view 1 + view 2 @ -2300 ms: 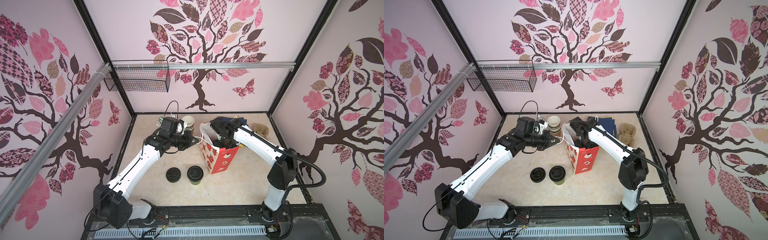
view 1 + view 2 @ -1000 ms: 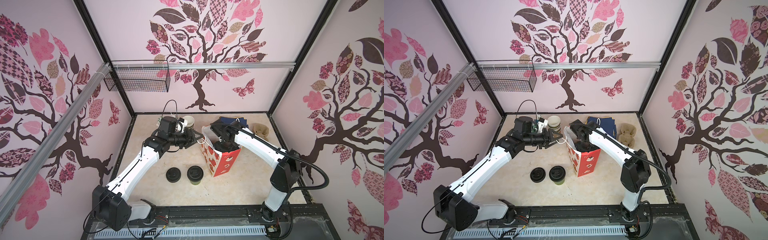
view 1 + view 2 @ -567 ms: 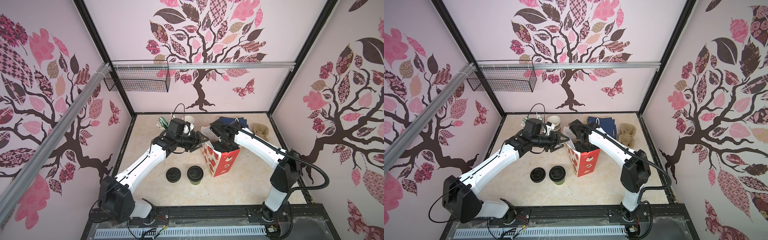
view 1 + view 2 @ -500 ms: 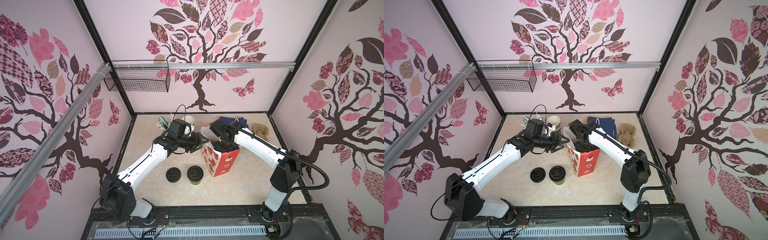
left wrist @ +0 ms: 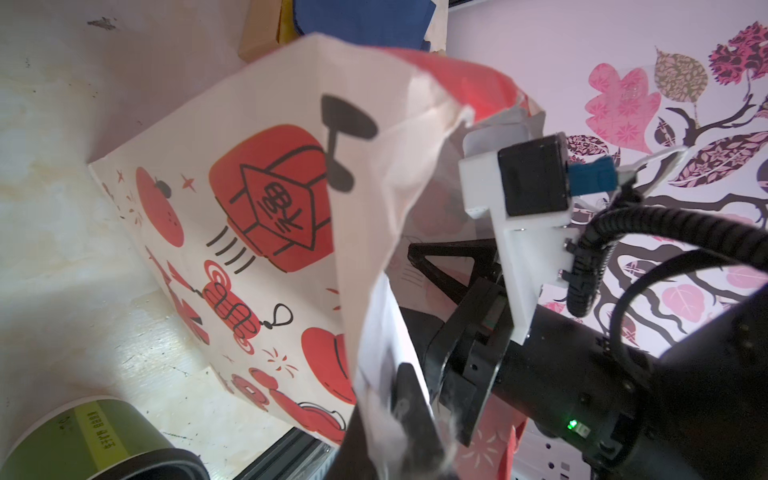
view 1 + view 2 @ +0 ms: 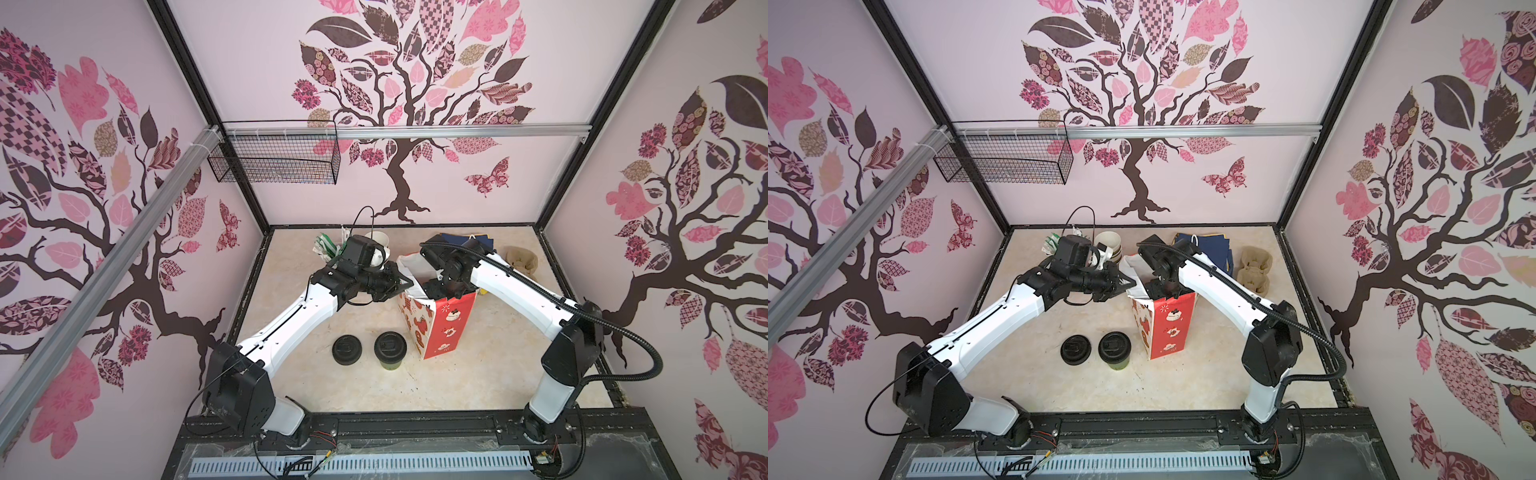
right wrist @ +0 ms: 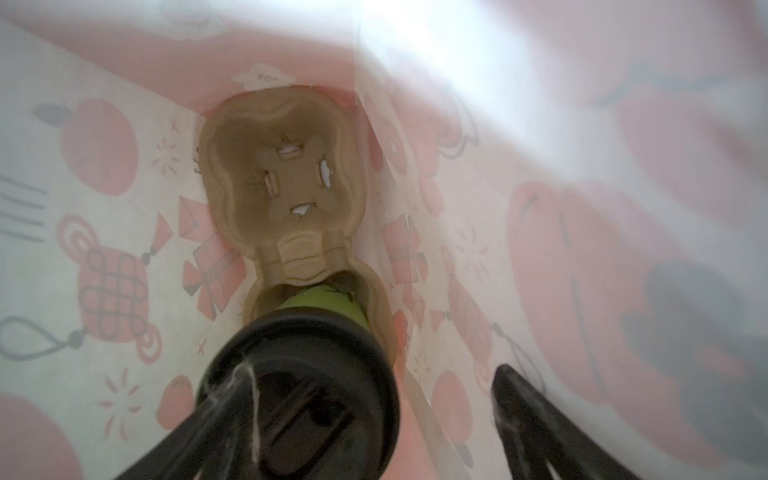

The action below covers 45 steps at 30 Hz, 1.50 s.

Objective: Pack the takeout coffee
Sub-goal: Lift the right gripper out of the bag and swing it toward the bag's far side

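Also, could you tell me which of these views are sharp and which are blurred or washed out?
Both top views: evenly lit and sharp throughout. Left wrist view: paper bag print crisp, its nearest rim blurred. Right wrist view: hazy with white glare, lidded cup out of focus.

Both top views are bright, evenly lit and sharp, though the straight black frame posts (image 6: 197, 83) bow toward the edges. Soft shadows lie on the beige marbled surface (image 6: 457, 386). Inside the red-and-white printed paper bag (image 7: 83, 174), the right wrist view is hazy and glare-washed, and the near round black plastic lid (image 7: 299, 374) is blurred.
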Motion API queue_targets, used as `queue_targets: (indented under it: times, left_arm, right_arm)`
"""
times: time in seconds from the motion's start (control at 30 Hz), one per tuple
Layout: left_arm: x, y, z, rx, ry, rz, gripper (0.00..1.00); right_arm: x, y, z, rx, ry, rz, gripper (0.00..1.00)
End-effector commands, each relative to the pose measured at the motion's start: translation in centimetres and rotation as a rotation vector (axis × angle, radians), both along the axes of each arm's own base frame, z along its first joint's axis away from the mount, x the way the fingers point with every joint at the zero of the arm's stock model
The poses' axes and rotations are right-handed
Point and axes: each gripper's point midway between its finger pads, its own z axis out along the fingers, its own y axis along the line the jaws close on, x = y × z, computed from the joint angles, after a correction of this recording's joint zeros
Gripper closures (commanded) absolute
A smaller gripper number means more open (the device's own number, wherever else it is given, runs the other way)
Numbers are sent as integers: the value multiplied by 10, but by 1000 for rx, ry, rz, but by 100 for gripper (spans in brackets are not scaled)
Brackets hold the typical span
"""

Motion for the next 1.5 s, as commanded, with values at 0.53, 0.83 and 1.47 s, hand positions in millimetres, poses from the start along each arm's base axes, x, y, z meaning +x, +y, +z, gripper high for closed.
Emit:
queue_targets:
  times: [0.53, 0.83, 1.47]
  left_arm:
    - [-16, 9, -17, 83, -2, -47, 100]
    - [-16, 8, -23, 85, 9, -58, 100]
    - [-11, 9, 1, 58, -56, -38, 64]
  right_arm:
    - [7, -6, 36, 50, -137, -80, 11]
    - [6, 17, 85, 252, -229, -5, 11]
    - [-63, -20, 193, 468, -318, -25, 13]
